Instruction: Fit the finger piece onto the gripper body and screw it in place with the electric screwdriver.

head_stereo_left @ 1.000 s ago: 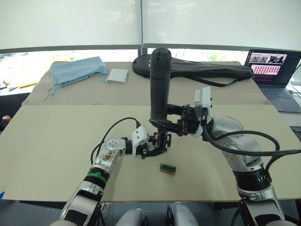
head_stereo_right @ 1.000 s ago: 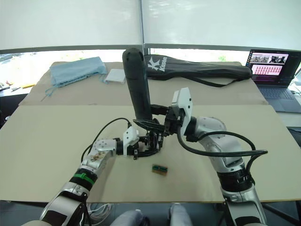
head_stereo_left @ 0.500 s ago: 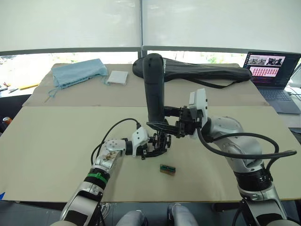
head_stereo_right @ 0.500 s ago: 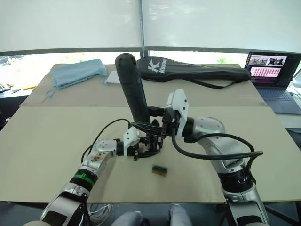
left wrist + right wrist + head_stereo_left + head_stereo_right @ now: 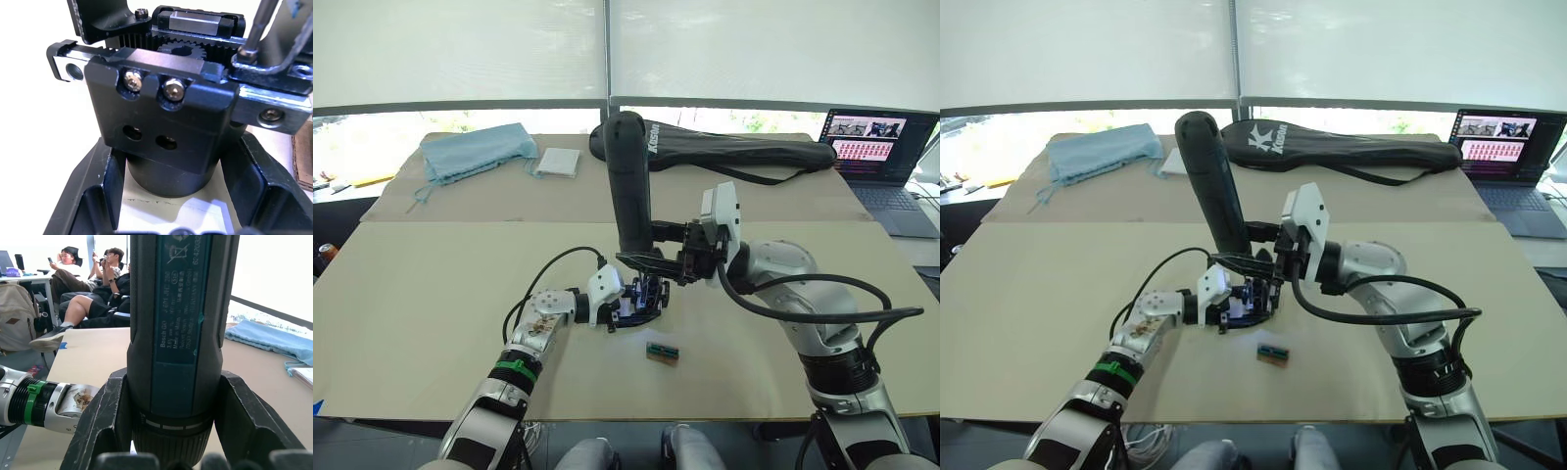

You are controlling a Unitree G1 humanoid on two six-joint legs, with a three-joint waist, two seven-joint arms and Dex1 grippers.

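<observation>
The electric screwdriver [image 5: 629,181] stands nearly upright over the table's middle, its rounded end leaning to the left. My right gripper [image 5: 653,261] is shut on its lower barrel [image 5: 173,347]. Below it, my left gripper [image 5: 636,304] is shut on the gripper body [image 5: 166,117], a black block with a gear and two silver screws on its face. The screwdriver's metal bit [image 5: 257,24] touches a black bracket-like piece [image 5: 274,68] on the body's rail; whether this is the finger piece I cannot tell. A blue glow lights the body [image 5: 1252,294].
A small green-brown block [image 5: 662,352] lies just in front of the grippers. At the back are a black racket bag [image 5: 754,149], a laptop [image 5: 879,147], a blue cloth [image 5: 475,147] and a white packet [image 5: 557,160]. People sit in the background [image 5: 93,284].
My right arm has shifted left and tilted the screwdriver's top leftward. A blue glow has appeared at the gripper body. My left gripper has stayed put.
</observation>
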